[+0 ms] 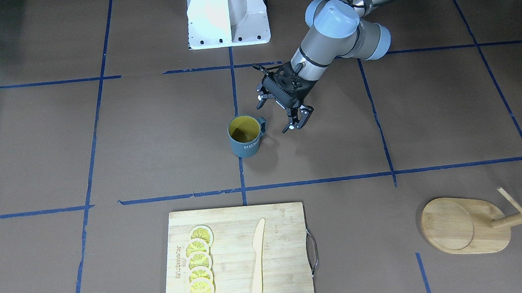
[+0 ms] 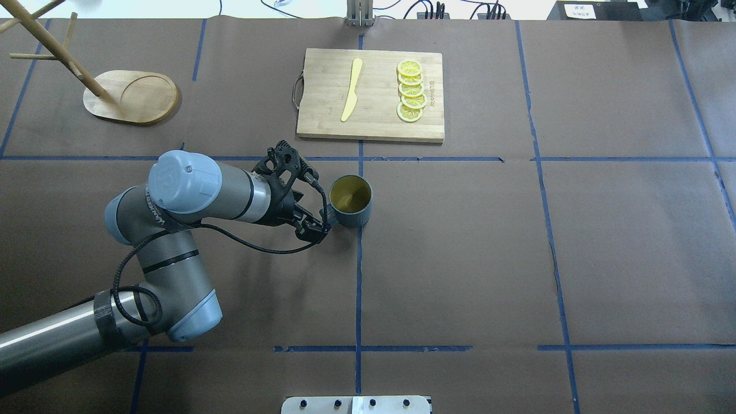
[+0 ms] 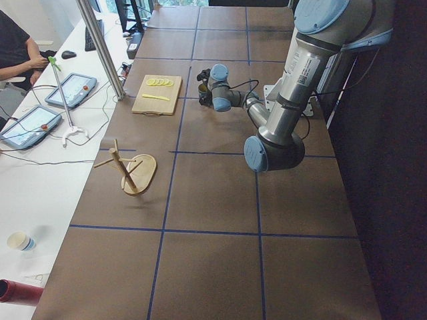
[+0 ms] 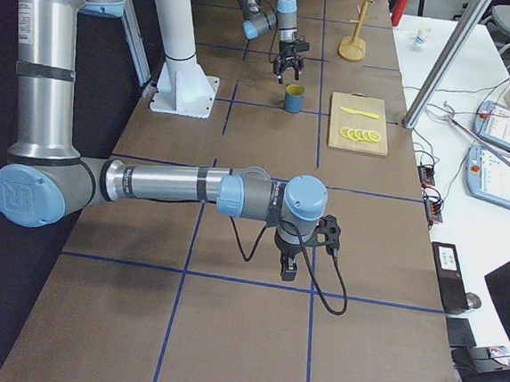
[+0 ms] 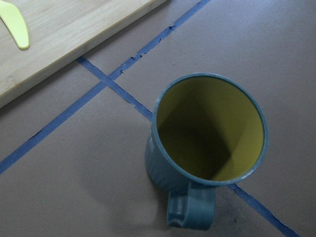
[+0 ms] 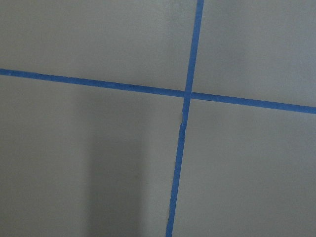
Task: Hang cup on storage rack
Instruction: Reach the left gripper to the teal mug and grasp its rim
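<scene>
Here, cup (image 1: 245, 136) upright; left jaws — spread — beside it.

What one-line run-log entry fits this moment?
stage: pre-grasp | cup: upright, not hung | left gripper: open beside its handle | storage rack: pegs empty | right gripper: state unclear

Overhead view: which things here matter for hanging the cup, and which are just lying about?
For the job: cup, rack, left pincer.
Lying about: cutting board, knife, lemon slices.
</scene>
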You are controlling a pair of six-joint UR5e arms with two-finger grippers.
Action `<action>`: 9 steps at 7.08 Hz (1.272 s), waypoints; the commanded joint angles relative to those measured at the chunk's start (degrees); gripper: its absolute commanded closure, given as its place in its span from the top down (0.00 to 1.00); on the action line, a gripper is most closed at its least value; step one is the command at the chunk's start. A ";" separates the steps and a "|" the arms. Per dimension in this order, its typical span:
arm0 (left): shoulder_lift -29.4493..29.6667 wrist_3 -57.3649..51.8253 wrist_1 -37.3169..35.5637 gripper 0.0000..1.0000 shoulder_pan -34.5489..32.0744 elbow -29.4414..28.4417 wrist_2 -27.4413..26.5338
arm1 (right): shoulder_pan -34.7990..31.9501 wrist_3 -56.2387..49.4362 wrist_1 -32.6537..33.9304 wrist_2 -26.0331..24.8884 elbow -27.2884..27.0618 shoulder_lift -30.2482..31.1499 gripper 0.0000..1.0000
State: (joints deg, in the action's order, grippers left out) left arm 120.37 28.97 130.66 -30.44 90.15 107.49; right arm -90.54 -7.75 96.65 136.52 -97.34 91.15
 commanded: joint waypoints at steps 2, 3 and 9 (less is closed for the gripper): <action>2.59 -0.05 1.70 0.96 0.21 -4.45 0.00 | 0.01 0.19 0.03 -0.02 -0.57 0.17 0.99; 2.68 0.04 2.22 0.90 0.30 -4.71 0.00 | 0.01 0.10 0.03 -0.02 -0.57 0.08 0.99; 2.42 15.55 6.09 0.00 0.57 -3.76 0.61 | 0.01 0.37 -0.06 -0.02 -0.48 -0.62 0.99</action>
State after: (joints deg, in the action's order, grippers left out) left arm 122.94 39.22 135.17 -29.61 85.43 107.77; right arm -90.53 -7.35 96.63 136.50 -97.89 90.65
